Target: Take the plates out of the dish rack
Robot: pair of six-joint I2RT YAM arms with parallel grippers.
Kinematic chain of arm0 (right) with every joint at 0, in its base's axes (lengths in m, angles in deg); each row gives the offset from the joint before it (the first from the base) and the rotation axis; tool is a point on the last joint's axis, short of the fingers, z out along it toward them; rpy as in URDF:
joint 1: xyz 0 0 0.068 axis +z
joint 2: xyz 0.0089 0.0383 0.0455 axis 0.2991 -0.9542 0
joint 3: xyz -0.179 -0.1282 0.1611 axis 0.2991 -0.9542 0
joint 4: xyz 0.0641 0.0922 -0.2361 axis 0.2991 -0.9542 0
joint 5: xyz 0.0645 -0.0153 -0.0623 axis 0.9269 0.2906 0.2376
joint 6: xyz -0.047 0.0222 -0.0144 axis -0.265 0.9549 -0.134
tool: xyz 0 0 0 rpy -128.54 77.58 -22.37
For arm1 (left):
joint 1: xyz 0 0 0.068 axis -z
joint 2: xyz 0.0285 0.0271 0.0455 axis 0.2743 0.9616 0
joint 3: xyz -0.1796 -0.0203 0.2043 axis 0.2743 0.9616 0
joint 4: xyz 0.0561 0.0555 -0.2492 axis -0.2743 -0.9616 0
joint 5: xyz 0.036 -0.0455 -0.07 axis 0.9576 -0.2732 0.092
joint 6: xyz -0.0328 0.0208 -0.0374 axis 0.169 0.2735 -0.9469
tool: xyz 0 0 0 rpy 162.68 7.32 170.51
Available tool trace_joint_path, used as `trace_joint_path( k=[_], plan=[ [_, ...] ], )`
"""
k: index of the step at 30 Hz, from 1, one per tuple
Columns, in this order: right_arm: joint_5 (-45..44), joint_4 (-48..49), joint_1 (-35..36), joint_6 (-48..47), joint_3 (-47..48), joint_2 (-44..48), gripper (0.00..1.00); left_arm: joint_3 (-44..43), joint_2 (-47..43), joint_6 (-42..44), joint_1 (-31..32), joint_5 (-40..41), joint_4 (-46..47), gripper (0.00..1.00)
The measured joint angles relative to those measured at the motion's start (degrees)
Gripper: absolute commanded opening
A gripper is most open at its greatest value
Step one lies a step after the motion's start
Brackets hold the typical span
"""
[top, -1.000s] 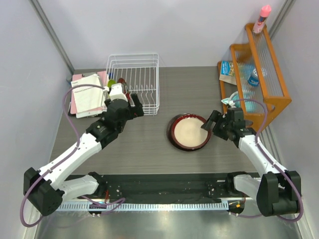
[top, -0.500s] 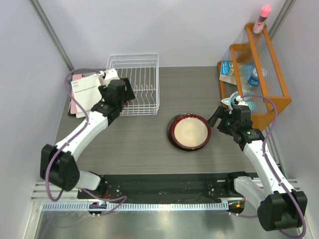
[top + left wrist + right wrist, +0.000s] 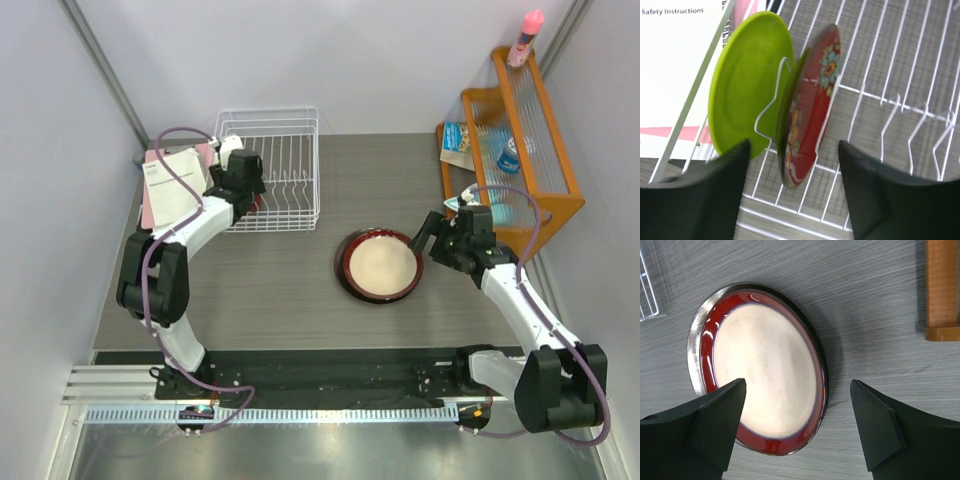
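The left wrist view alone shows the small lime-green round plate and glossy red floral-backed plate upright in the white wire dish rack (overhead, the arm mostly hides them). Left hand open astride the red one, empty.

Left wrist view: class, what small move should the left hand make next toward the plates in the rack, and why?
Probably ease the left hand slightly closer to the red floral plate before closing. It stands on edge in the dish rack, roughly centred between the open fingers, but the lime green plate stands close beside it, so one finger likely must slip between them.
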Motion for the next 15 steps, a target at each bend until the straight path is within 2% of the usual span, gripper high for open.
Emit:
trace_joint_path(
  k=[1, 3, 4, 6, 9, 10, 13, 15],
  plan=[
    [0.4, 0.5, 0.0, 0.0, 0.0, -0.8, 0.9, -0.3, 0.6, -0.1, -0.6, 0.0, 0.1, 0.41],
    [1.0, 1.5, 0.0, 0.0, 0.0, -2.1, 0.89, -1.5, 1.8, -0.1, -1.4, -0.4, 0.2, 0.3],
    [1.2, 1.9, 0.0, 0.0, 0.0, -2.6, 0.89, -2.1, 2.4, 0.0, -1.7, -0.5, 0.3, 0.2],
    [1.5, 2.6, 0.0, 0.0, 0.0, -3.2, 0.89, -2.8, 3.1, -0.1, -2.1, -0.9, 0.5, 0.15],
    [2.1, 3.4, 0.0, 0.0, 0.0, -3.8, 0.9, -2.6, 3.1, 0.4, -2.2, -0.9, 0.7, 0.15],
    [2.2, 3.5, 0.0, 0.0, 0.0, -3.8, 0.89, -2.6, 3.1, 0.4, -2.2, -0.9, 0.8, 0.09],
    [2.6, 4.0, 0.0, 0.0, 0.0, -3.9, 0.9, -2.5, 3.1, 1.5, -2.2, -0.8, 0.7, 0.0],
    [2.9, 4.3, 0.0, -0.1, -0.1, -3.9, 0.9, -2.5, 3.1, 2.0, -2.2, -0.8, 0.7, 0.0]
  ],
)
